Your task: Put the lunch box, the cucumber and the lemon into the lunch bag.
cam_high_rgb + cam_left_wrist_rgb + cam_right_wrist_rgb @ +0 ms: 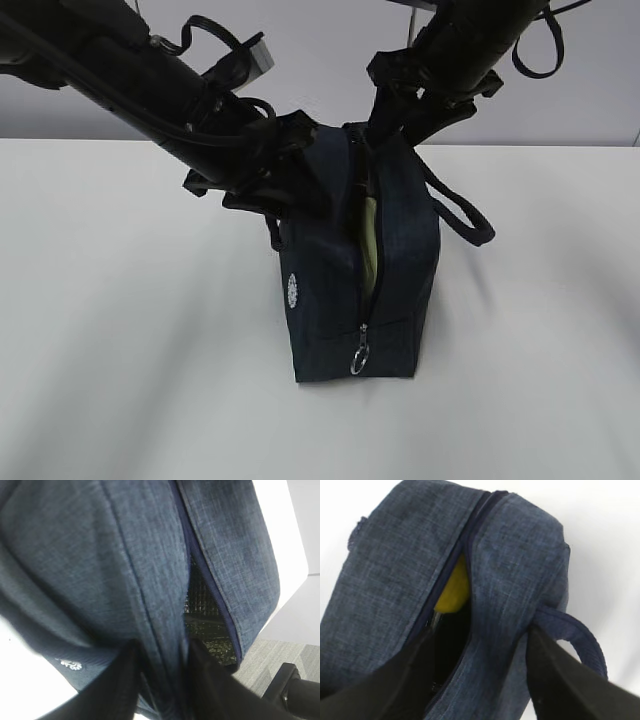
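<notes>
Both tools are seen at the top of the lunch bag [345,290]: the left tool [162,680] straddles the bag's left flap with a dark finger [117,685] on each side of the fabric, though whether the fabric is actually pinched cannot be told; the right tool [480,675] stands with its fingers [560,680] spread wide, the right flap between them and not squeezed. A small round white logo [292,291] is carried on the bag's left face, its print too small to be read; in the left wrist view a few white marks are visible there but remain illegible. The bag is boxy, of dark navy woven fabric, and stands upright in the middle of the white table [120,350], its narrow end turned near. A zipper [362,330] with a silver ring pull [359,358] runs down that end and is parted along the top. Loop handles [470,215] hang at the sides. Through the gap a pale green surface [369,255] is shown in the exterior view, the yellow lemon [454,592] in the right wrist view, and a silvery lining [202,625] in the left wrist view.
</notes>
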